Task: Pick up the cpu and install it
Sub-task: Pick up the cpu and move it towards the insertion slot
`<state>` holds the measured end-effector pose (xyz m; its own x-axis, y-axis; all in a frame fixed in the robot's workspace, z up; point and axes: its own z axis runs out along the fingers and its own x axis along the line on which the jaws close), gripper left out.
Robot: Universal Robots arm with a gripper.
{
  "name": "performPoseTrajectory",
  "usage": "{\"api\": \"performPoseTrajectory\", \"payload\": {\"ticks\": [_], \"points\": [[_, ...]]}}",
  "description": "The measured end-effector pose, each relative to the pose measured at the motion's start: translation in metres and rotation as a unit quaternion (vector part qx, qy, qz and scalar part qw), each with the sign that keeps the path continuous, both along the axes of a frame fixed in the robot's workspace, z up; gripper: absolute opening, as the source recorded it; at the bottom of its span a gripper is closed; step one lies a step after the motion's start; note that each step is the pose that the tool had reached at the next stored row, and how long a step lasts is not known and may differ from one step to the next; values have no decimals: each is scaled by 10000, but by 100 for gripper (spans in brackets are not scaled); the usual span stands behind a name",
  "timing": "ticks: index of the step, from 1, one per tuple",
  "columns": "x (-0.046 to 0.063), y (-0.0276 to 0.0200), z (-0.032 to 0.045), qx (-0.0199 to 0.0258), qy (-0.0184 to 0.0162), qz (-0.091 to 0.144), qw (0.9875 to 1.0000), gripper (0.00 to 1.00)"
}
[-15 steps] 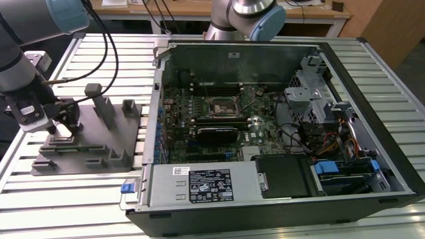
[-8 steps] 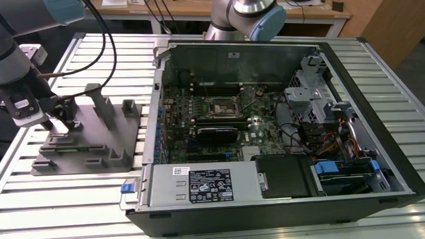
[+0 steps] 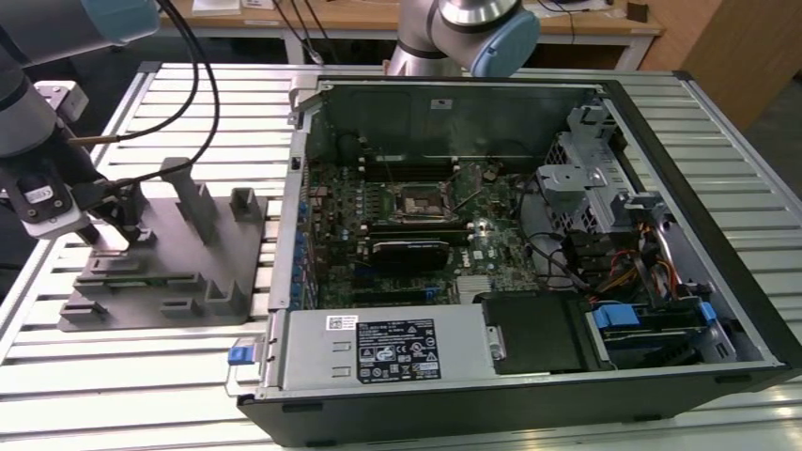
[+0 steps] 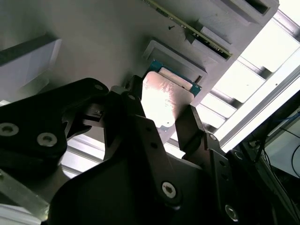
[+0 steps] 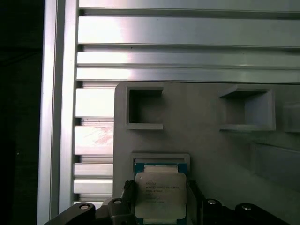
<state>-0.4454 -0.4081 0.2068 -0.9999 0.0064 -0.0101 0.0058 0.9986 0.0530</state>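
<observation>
**Cpu gripped just above its fixture pocket**

The cpu [image 5: 159, 197] is held just above a shallow square pocket near one edge of the grey fixture [image 5: 201, 140]. Its pale metal top faces up and a rim of blue board shows around it. In both wrist views it is held over the pocket, raised clear of it.

The gripper [image 3: 111, 235] is down over the fixture [image 3: 176, 272] at the exterior view's left, well apart from the computer case [image 3: 677, 188]. The arm [image 3: 25, 103] comes in from the upper left corner of that view, with cables looping above it.

The black fingers [image 4: 133, 112] stand one at each side of the cpu [image 4: 165, 101], and the metal top fills the gap between them. They are closed in against its opposite edges, pinching it. In the first wrist view the fingers [image 5: 193, 192] flank the chip in the same way.

Two empty square pockets lie further along the fixture in the first wrist view. In the second wrist view a thin green-edged board [image 4: 197, 33] stands in a slot of the fixture [image 4: 93, 42].

The fixture rests on the slatted aluminium bench [image 3: 163, 94]. The open case lies on the bench to the exterior view's right. Inside it, the motherboard [image 3: 495, 254] carries a black square socket [image 3: 418, 200] near its middle.
</observation>
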Motion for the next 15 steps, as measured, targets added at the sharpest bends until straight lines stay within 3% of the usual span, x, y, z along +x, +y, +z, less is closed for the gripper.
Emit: {"api": "performPoseTrajectory", "payload": {"ticks": [15], "points": [[-1,0,68,0,-1,0,10000,53]]}}
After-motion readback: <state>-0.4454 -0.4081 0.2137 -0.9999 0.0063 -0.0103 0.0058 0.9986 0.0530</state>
